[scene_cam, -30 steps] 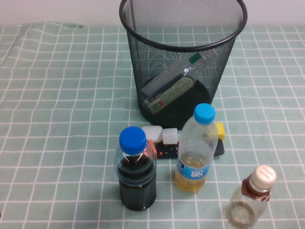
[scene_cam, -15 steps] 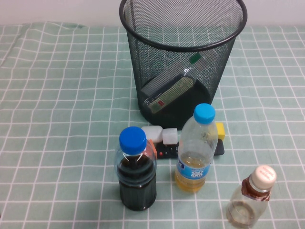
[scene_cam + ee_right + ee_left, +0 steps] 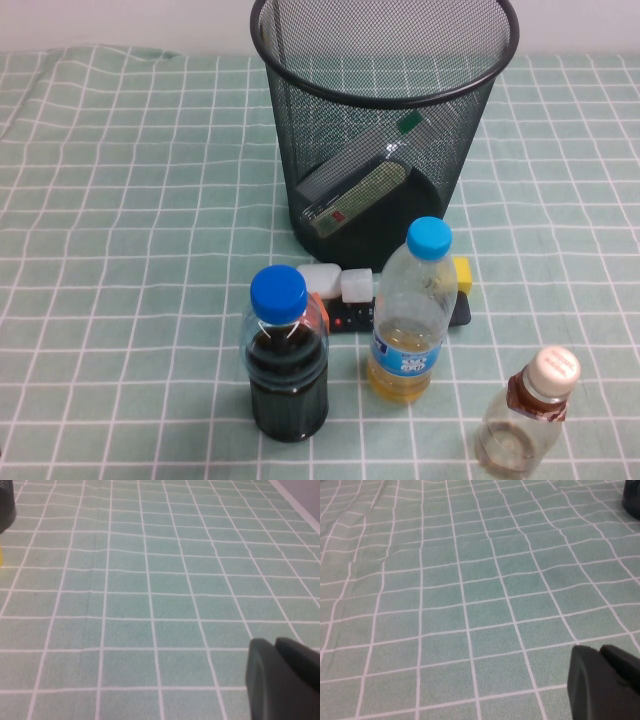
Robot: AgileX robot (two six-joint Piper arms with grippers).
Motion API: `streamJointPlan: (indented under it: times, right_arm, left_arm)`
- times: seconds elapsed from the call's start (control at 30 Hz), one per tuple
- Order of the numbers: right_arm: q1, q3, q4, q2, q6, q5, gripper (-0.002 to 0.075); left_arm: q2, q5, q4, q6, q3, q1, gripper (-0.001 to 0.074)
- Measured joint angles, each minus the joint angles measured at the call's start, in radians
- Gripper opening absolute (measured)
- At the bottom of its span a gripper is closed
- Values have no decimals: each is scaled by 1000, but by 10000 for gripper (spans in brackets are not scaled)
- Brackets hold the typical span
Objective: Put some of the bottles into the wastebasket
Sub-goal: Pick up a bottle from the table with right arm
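High view only: wastebasket (image 3: 385, 120) at the far edge holds one bottle (image 3: 355, 188); small bottle (image 3: 525, 412) stands near-right. Wrist views: left gripper (image 3: 605, 682) and right gripper (image 3: 282, 677) over bare cloth, jaw state indeterminable.

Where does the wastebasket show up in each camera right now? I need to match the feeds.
High view: wastebasket at top centre, a clear bottle lying inside.
Left wrist view: dark sliver at one corner, probably its base; left gripper low over cloth.
Right wrist view: dark sliver likewise; right gripper parked.
Shared landmark: green checked tablecloth.
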Motion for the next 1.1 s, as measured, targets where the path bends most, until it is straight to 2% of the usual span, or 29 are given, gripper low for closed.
streamJointPlan:
  times: [0.2,0.37,0.5,0.57,0.67,0.83,1.0,1.1]
  right_arm:
    - [0,0,31,0,5,-34,-8]
    - [0,2,355,0,33,-238,-8]
    - [0,2,518,0,50,-403,-8]
    - [0,2,579,0,59,-425,-8]
    - [0,-67,608,17,61,-310,-8]
    - [0,-300,598,223,-15,-8,-8]
    - [0,-535,503,461,-74,288,-8]
    - [0,-638,451,581,-89,401,-8]
  left_arm:
    - [0,0,0,0,0,0,-1]
    - [0,2,0,0,0,0,-1]
    - [0,2,0,0,0,0,-1]
    - [0,2,0,0,0,0,-1]
    - [0,2,0,0,0,0,-1]
    - [0,2,2,0,0,0,-1]
    - [0,2,2,0,0,0,-1]
    - [0,2,2,0,0,0,-1]
